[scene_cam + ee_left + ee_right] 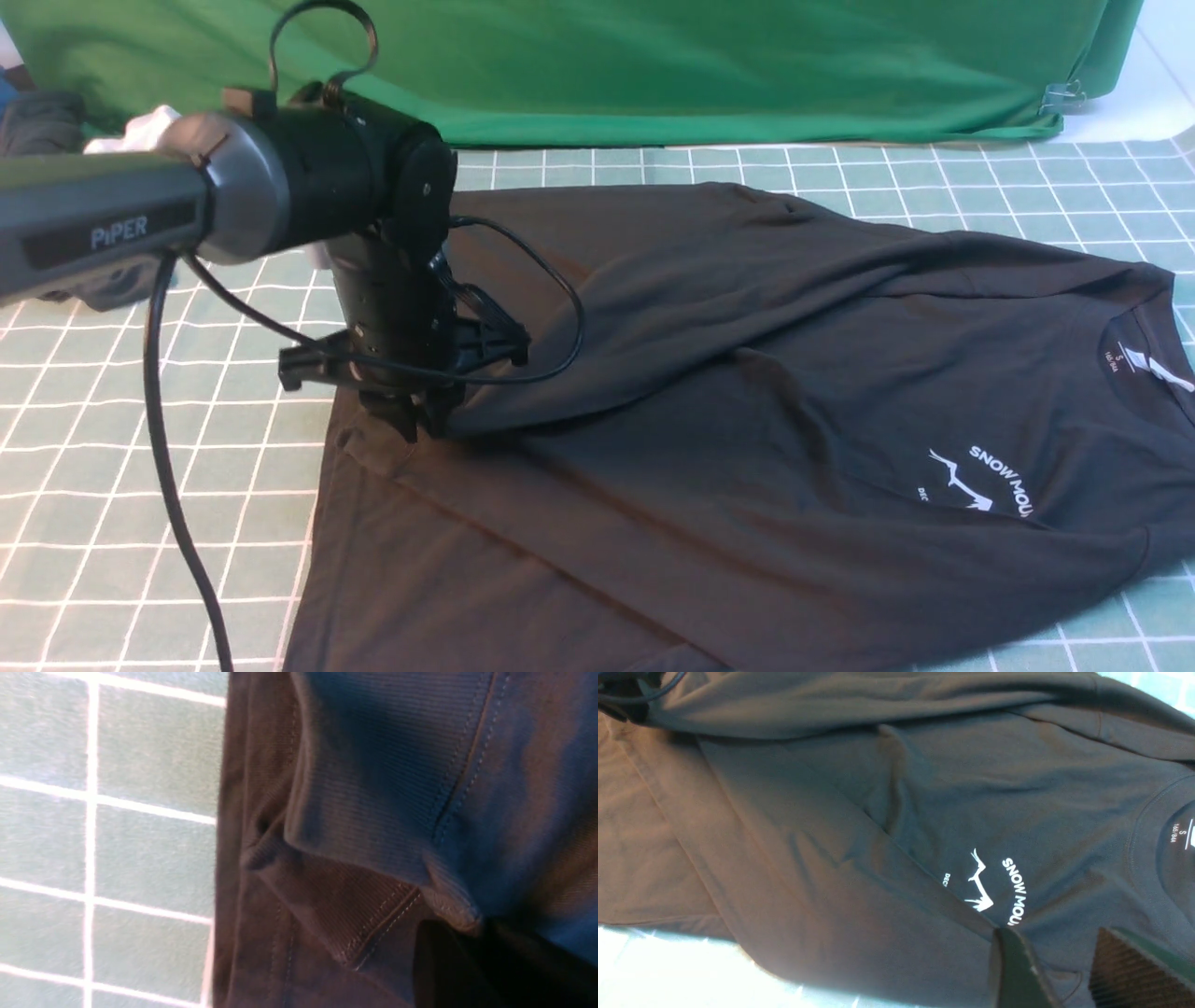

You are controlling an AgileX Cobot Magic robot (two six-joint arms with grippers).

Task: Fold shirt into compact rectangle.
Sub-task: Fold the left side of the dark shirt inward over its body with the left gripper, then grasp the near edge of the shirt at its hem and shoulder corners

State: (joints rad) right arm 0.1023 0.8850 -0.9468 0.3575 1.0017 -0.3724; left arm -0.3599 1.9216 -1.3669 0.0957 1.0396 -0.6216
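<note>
From my seat, the fold looks barely begun. The shirt (747, 420) lies spread on the bench (112, 485), chest side up, with the collar toward my right and the hem toward my left. The chest print (980, 481) and neck tag (1158, 369) are in plain sight. One sleeve (672, 308) is drawn across the body as a long ridge, running from the far shoulder down to the near-left part. I judge this to be the first inward fold, just being let go and not yet laid flat. The shirt's near edge runs out of the front view, so I cannot say whether the other sleeve is tucked. As I read it, what is left is to lay and smooth this sleeve, bring in the other side, then fold hem to collar for the rectangle.

The left claw (411, 420) points straight down at the end of that ridge, its tip against the cloth. Its jaws show below its body in the front view. The fabric gathers to its tip, and the left wrist view shows the ribbed cuff (364, 826) raised off the layer beneath, but the jaws are slightly open and opening, so I take it as letting go of the cuff. The right claw (1069, 980) shows only in its own wrist view. Its fingers are spread with nothing between them, and it hangs above the shirt near the print.
</note>
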